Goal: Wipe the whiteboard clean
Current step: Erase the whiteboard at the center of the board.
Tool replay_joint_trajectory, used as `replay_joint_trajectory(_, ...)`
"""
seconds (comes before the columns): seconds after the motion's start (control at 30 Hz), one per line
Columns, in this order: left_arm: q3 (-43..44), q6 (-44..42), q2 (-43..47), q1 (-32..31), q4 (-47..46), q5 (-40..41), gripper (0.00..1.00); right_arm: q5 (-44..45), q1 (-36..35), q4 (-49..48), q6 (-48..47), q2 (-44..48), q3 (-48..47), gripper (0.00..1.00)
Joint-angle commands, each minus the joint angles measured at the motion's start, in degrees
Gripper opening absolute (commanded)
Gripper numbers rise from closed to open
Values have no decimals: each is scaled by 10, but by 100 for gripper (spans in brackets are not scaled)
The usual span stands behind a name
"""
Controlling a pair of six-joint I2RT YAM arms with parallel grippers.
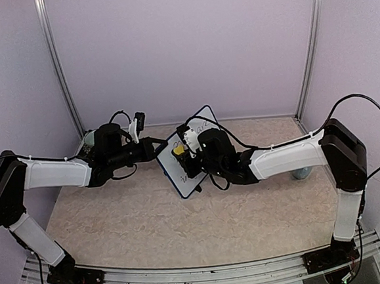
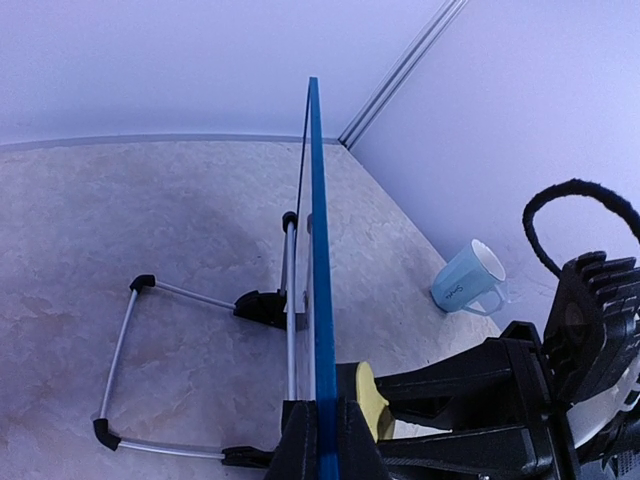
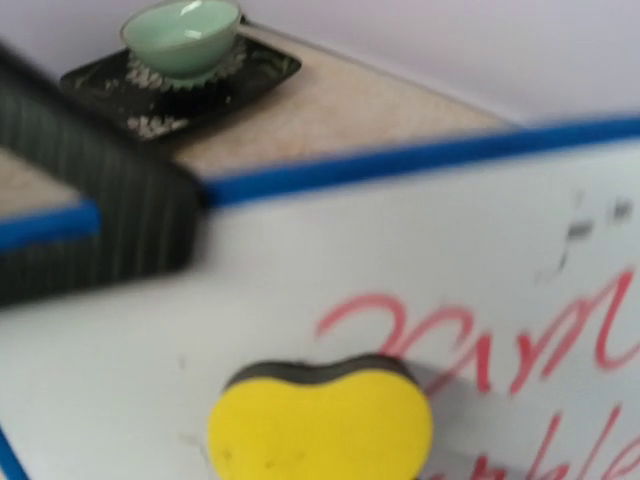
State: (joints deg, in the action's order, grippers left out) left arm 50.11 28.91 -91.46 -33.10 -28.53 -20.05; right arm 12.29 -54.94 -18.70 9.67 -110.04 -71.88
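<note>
Outstretched, left gripper (image 2: 322, 448) clamps whiteboard (image 2: 316, 230) edge.

Lilac walls (image 1: 183, 50) and metal corner posts (image 1: 59, 67) enclose a beige marbled tabletop (image 1: 183, 228).

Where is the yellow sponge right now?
The yellow sponge sits low centre in the right wrist view, against the whiteboard face, just left of the red writing, held by the right gripper.

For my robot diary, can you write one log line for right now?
left gripper: shut on whiteboard edge | right gripper: shut on yellow sponge, against whiteboard face | red writing: not yet erased
</note>
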Motion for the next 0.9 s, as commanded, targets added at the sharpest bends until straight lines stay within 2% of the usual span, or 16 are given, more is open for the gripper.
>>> replay_joint_trajectory(0.0, -21, 12, -1, -21, 28, -55, 0, -16, -4, 7, 8, -7, 18, 17)
replay_joint_trajectory(0.17, -24, 12, 1, -21, 24, -57, 0, -7, -7, 5, 7, -4, 10, 17)
replay_joint_trajectory(0.33, -27, 10, 3, -22, 15, -63, 0, 26, -4, 20, 2, -2, -38, 17)
replay_joint_trajectory(0.53, -33, 8, 1, -23, 2, -70, 0, 22, -4, 29, -11, -7, -68, 17)
replay_joint_trajectory(0.6, -34, 8, 1, -22, 0, -71, 6, 21, -4, 28, -3, -8, -59, 17)
replay_joint_trajectory(0.67, -34, 9, -1, -22, -3, -72, 18, 21, -4, 28, 4, -9, -45, 17)
replay_joint_trajectory(0.87, -34, 18, -4, -23, -12, -82, 30, 43, -2, 28, 9, 6, -17, 17)
